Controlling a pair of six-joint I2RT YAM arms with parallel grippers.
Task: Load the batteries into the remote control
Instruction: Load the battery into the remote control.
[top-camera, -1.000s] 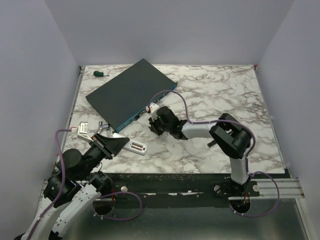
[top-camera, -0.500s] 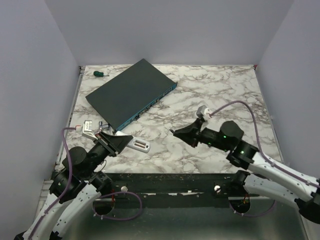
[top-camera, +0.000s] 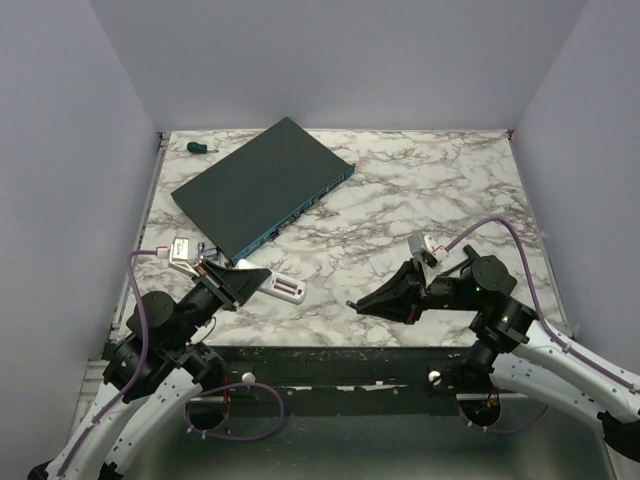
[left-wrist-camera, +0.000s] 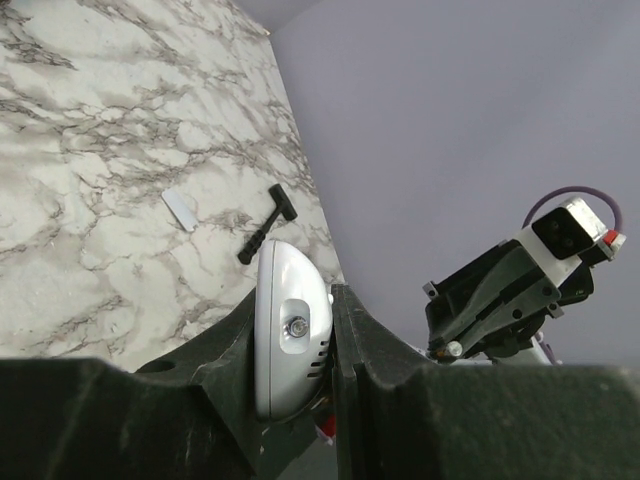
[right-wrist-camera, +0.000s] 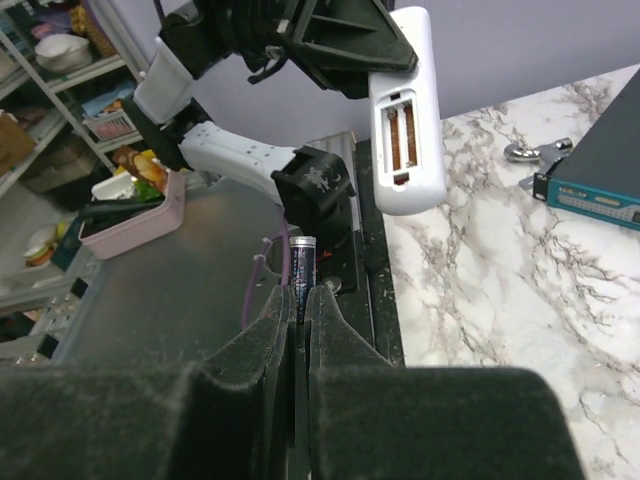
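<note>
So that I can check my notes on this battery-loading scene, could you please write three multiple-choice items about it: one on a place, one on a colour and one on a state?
1. Where does the green-handled screwdriver lie?
A. at the table's far left corner, beyond the network box
B. beside the right arm's base
C. on top of the network box

2. What colour is the remote control?
A. black
B. white
C. yellow

3. What is the right hand doing?
A. standing open and empty
B. gripping the screwdriver
C. shut on a battery

Answers:
1 A: the top view shows it in the far left corner, past the box.
2 B: its white shell shows between the fingers of the left hand.
3 C: the right wrist view shows the dark battery pinched between the fingers.
</note>
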